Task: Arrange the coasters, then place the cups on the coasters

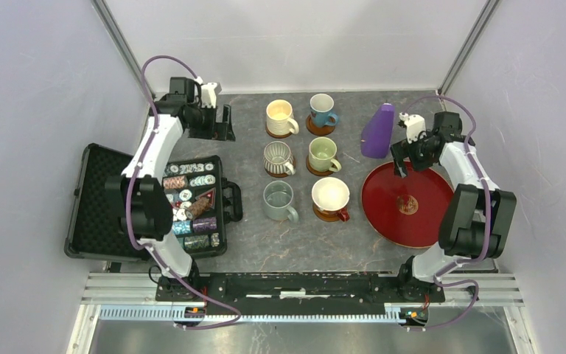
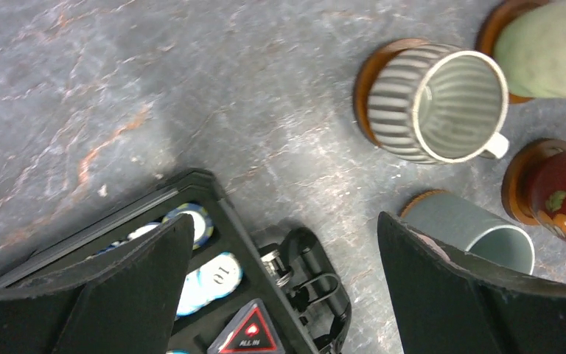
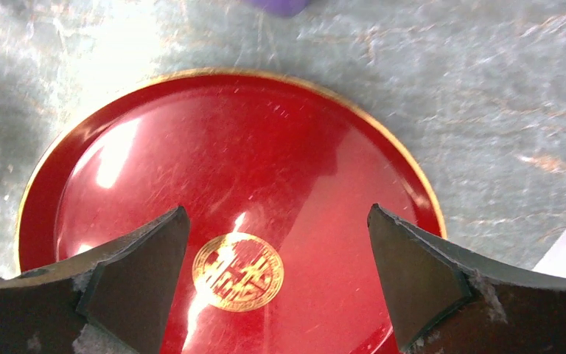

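Cups (image 1: pixel 324 154) (on coasters (image 2: pixel 363 81)) between left fingers (image 2: pixel 118 295), right fingers (image 3: pixel 133 273).

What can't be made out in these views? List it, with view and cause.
Left wrist view: pale green mug, cut off by the top and right edges.
Left wrist view: grey-blue mug, partly behind a finger of the left end effector.
Right wrist view: purple cone, only a sliver at the top edge.
Right wrist view: near rim of the red tray, behind fingers of the right end effector.
Top view: markings on the poker chips, too small.

poker chip (image 2: pixel 217 274): "10"; red triangle marker (image 2: pixel 250 333): "ALL IN"; tray (image 3: pixel 191 147): gold emblem (image 3: pixel 238 271).
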Controlling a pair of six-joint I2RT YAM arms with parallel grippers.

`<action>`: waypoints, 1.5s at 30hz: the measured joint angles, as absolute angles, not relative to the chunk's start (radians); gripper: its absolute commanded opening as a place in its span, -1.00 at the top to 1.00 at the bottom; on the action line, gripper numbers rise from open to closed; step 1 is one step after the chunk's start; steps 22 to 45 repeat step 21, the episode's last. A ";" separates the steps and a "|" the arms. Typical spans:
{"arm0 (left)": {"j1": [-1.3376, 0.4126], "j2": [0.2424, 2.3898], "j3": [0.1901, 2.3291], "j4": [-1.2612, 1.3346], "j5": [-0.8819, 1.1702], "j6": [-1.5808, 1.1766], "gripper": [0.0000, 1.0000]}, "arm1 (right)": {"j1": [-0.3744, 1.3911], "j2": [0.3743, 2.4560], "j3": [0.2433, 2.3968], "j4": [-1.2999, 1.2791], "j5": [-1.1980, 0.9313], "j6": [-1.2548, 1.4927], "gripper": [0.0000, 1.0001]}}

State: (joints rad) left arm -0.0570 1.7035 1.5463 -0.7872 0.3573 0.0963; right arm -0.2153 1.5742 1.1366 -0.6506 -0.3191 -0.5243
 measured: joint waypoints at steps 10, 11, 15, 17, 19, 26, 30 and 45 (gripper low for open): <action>0.003 1.868 1.694 -0.925 0.280 0.091 -1.00 | -0.223 1.605 1.159 -0.571 -0.367 -0.517 -0.96; 0.003 1.869 1.694 -0.929 0.274 0.091 -1.00 | -0.223 1.607 1.159 -0.569 -0.368 -0.517 -0.96; 0.002 1.869 1.687 -0.927 0.257 0.091 -1.00 | -0.223 1.626 1.159 -0.564 -0.374 -0.517 -0.96; 0.002 1.869 1.684 -0.928 0.243 0.091 -1.00 | -0.223 1.634 1.161 -0.564 -0.377 -0.517 -0.96; 0.002 1.869 1.684 -0.926 0.235 0.091 -1.00 | -0.223 1.638 1.164 -0.564 -0.381 -0.518 -0.96; 0.002 1.869 1.684 -0.925 0.227 0.091 -1.00 | -0.223 1.638 1.171 -0.565 -0.383 -0.518 -0.96; 0.002 1.869 1.684 -0.925 0.227 0.091 -1.00 | -0.223 1.638 1.171 -0.565 -0.383 -0.518 -0.96; 0.002 1.869 1.684 -0.925 0.227 0.091 -1.00 | -0.223 1.638 1.171 -0.565 -0.383 -0.518 -0.96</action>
